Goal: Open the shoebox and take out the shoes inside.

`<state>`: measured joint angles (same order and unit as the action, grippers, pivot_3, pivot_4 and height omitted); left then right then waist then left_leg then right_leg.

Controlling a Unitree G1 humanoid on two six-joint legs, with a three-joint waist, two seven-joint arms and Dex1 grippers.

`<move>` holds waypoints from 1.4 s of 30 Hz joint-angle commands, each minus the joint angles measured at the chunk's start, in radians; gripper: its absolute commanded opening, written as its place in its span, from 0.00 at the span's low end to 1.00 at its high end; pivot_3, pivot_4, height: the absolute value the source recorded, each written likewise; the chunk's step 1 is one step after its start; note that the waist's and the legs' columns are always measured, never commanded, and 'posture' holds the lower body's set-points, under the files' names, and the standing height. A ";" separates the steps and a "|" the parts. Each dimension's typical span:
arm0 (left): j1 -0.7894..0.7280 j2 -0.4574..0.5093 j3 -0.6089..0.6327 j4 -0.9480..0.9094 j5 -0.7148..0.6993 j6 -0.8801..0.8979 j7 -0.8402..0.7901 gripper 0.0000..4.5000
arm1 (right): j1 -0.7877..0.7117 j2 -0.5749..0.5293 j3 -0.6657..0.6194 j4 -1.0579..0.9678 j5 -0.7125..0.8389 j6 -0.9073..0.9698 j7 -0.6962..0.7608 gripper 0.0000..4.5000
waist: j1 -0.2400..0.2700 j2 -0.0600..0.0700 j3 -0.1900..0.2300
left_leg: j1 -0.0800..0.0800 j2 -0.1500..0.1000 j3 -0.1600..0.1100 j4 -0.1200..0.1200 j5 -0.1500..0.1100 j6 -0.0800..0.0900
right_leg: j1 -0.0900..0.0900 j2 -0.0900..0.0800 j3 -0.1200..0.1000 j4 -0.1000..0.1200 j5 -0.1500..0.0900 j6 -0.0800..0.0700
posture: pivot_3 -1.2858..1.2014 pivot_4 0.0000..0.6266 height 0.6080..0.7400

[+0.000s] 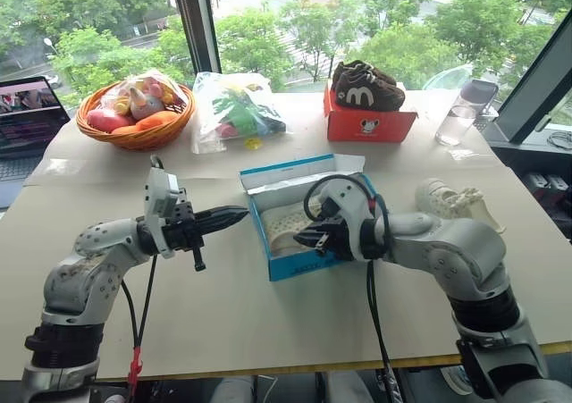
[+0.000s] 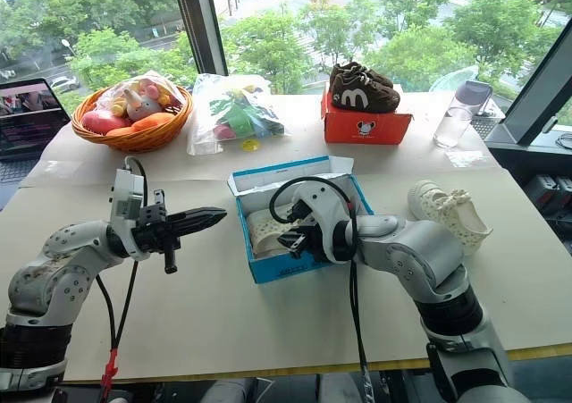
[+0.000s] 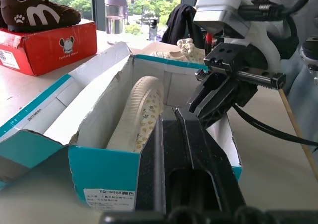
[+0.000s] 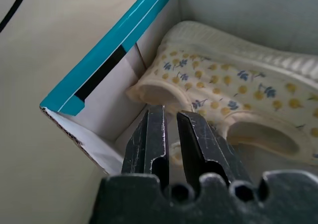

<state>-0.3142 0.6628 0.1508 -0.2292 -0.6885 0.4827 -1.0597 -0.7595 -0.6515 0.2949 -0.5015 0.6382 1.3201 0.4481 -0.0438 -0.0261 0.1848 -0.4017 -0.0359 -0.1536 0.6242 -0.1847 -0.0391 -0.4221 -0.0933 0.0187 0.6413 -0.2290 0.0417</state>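
The right gripper (image 4: 171,134) hung inside the box (image 1: 259,176), its fingers a narrow gap apart and gripping nothing, tips just above the shoe (image 4: 238,95) that lay on its side within. The left gripper (image 1: 234,214) was pinched shut and empty, held level just beside the box's left wall. The box stood open mid-table, lid folded back. The other shoe (image 1: 451,199) already lay on the table to the right of the box. So the opening looked done and half the emptying too; the second shoe remained to be grasped and lifted out.
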 commanded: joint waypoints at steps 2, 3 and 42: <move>-0.005 0.005 0.011 -0.023 -0.002 -0.014 0.003 0.00 | -0.034 -0.021 0.046 -0.009 -0.043 -0.029 0.046 1.00 | 0.001 0.000 0.000 | 0.000 0.000 0.000 0.000 0.000 0.000 | 0.000 0.000 0.000 0.000 0.000 0.000 | 0.52 0.24 1.00; -0.006 0.005 0.011 -0.022 -0.001 -0.014 0.003 0.00 | -0.032 -0.013 0.058 0.000 -0.051 -0.030 0.050 1.00 | 0.001 0.000 0.000 | 0.000 0.000 0.000 0.000 0.000 0.000 | 0.000 0.000 0.000 0.000 0.000 0.000 | 0.52 0.24 1.00; -0.085 -0.020 -0.021 0.057 0.037 -0.042 -0.011 0.00 | 0.011 0.147 0.168 0.361 -0.292 -0.134 0.196 0.00 | 0.001 -0.011 -0.010 | 0.019 0.002 0.000 -0.001 -0.002 0.000 | 0.019 0.002 -0.001 -0.002 -0.001 -0.001 | 0.52 0.24 1.00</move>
<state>-0.3821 0.6417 0.1241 -0.1720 -0.6581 0.4607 -1.0702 -0.8016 -0.5158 0.4141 -0.1830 0.3512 1.1423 0.6357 -0.0432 -0.0375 0.1749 -0.3832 -0.0334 -0.1537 0.6231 -0.1866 -0.0394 -0.4029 -0.0916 0.0179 0.6392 -0.2300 0.0406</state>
